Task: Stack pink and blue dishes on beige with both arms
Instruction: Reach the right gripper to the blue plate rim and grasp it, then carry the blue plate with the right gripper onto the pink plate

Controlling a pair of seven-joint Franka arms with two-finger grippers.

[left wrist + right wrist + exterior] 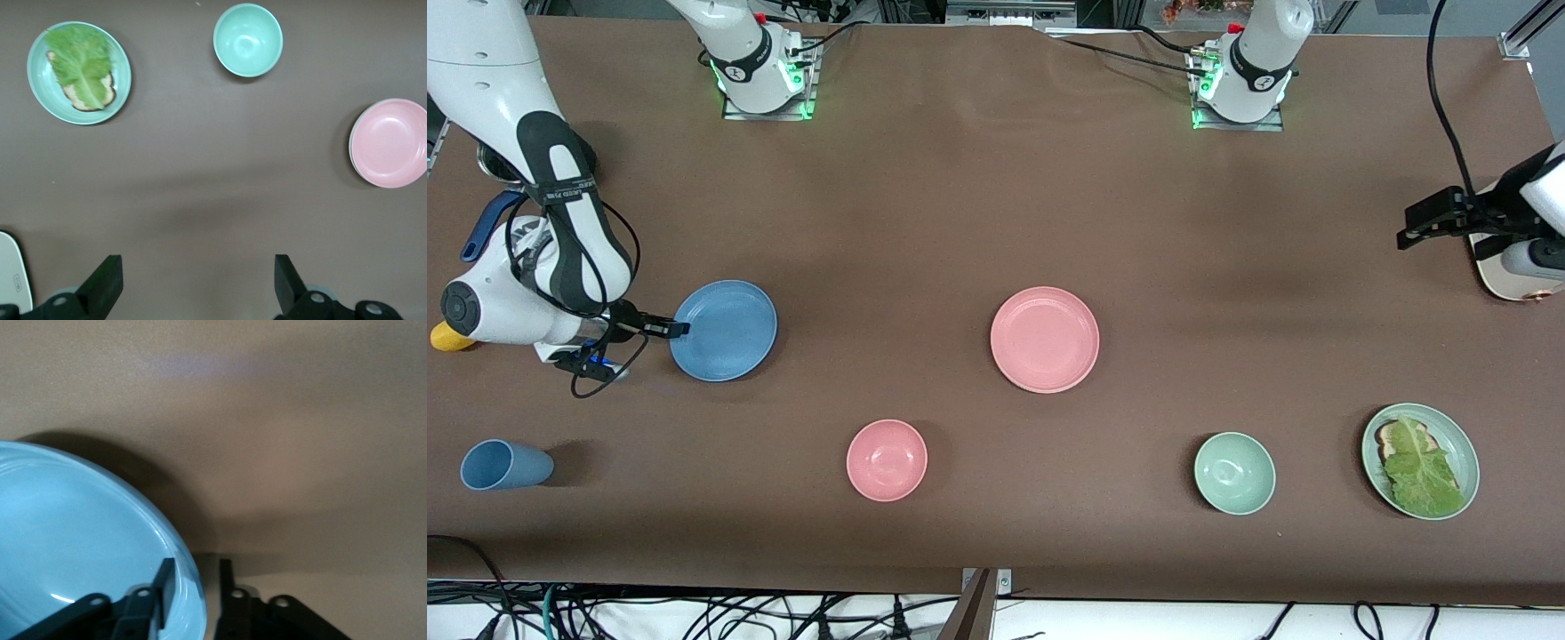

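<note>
Now right gripper (190, 587) narrowed astride the blue plate (724, 331) rim, left gripper (197, 283) wide, empty.

Almost nothing legible — the right arm (560, 222) carries a dark band with small white lettering near its wrist, too small to make out. Round dark emblems sit on the bands of both arm bases (1263, 80), but no word can be read there. The dishes and the worktop (996, 196) bear no markings.
</note>
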